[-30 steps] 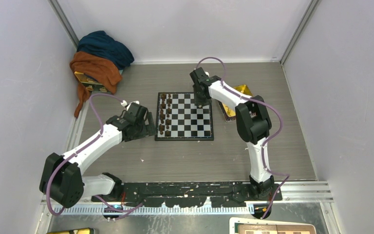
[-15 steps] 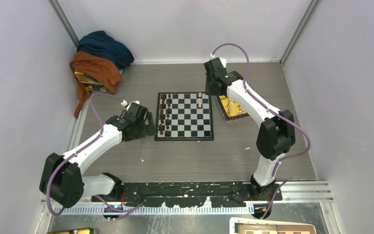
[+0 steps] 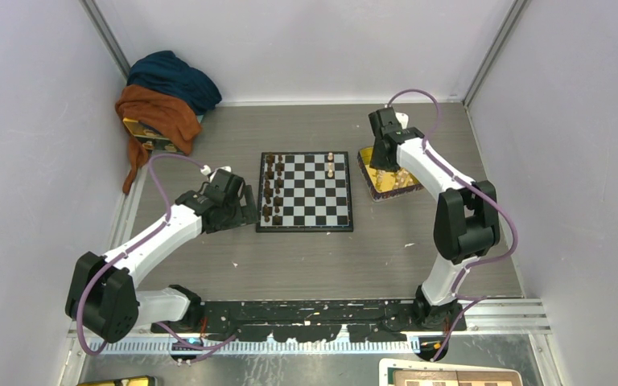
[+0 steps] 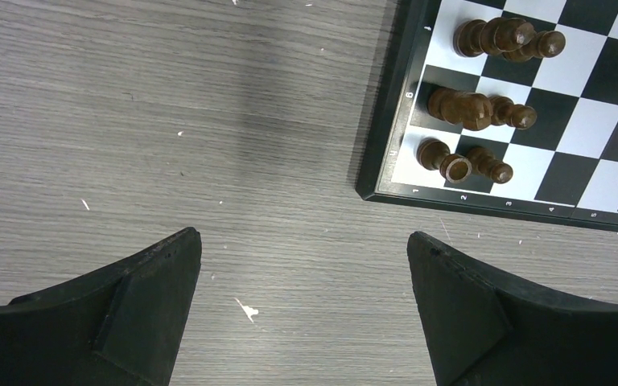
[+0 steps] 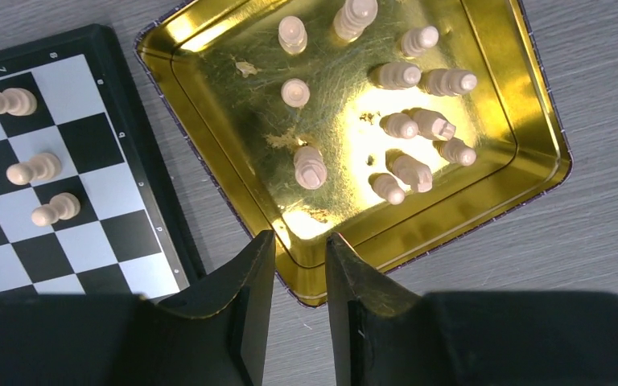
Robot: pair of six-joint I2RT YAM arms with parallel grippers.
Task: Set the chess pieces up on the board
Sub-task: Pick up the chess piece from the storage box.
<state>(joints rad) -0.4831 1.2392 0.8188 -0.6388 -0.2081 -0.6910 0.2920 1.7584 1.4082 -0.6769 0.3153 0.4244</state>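
The right hand (image 5: 299, 241) hovers empty, slightly parted, over the tray (image 5: 491, 193). It should centre on one isolated piece (image 5: 310, 167).

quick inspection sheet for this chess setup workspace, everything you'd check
surface: grey wood-grain table, small white flecks scattered
job's things: board flat; three light pieces stand on its right side, about a dozen more in the yellow tray beside it; dark pieces line its left side
clutter: blue cloth and orange cloth heaped in the far left corner
grippers: left gripper jaws wide open, empty, over bare table by the board's corner; right gripper over the tray's near edge, jaws narrowly apart, nothing between them
cables: purple cables loop along both arms
surroundings: plain pale walls
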